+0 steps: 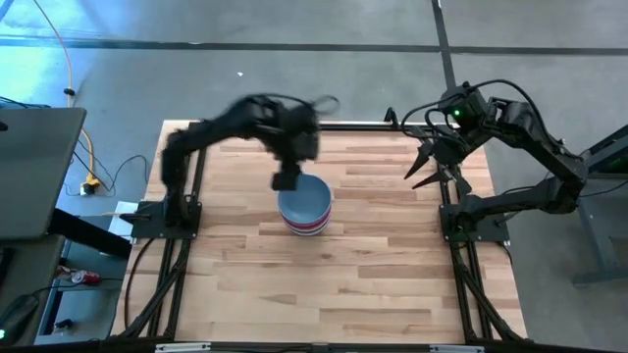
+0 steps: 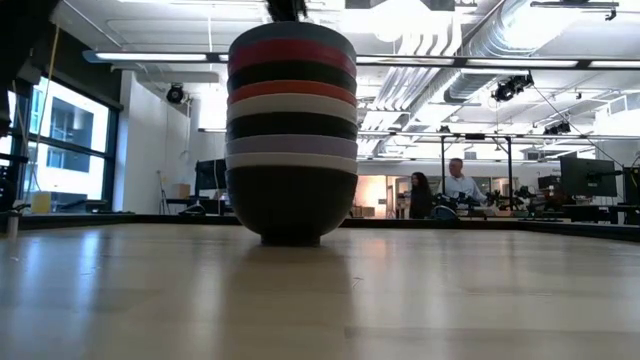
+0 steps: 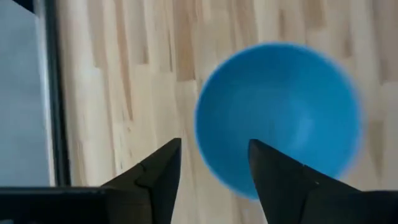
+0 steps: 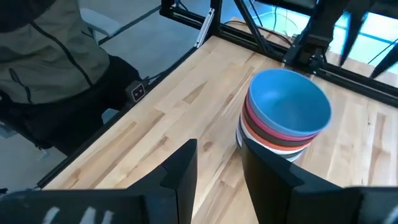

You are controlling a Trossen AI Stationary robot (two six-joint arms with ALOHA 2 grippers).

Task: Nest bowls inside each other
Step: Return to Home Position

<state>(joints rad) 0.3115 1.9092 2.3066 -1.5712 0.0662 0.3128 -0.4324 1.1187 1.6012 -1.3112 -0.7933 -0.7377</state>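
Bowl stack (image 1: 304, 206) stands central on tabletop (image 1: 373, 265).
I see left gripper (image 1: 286, 180) just over it, right gripper (image 1: 432, 162) aside; all fingers (image 3: 163, 171) apart.

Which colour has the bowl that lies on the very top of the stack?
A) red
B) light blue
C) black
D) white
B: the right wrist view looks down into the light blue bowl, which is the uppermost one of the stack.
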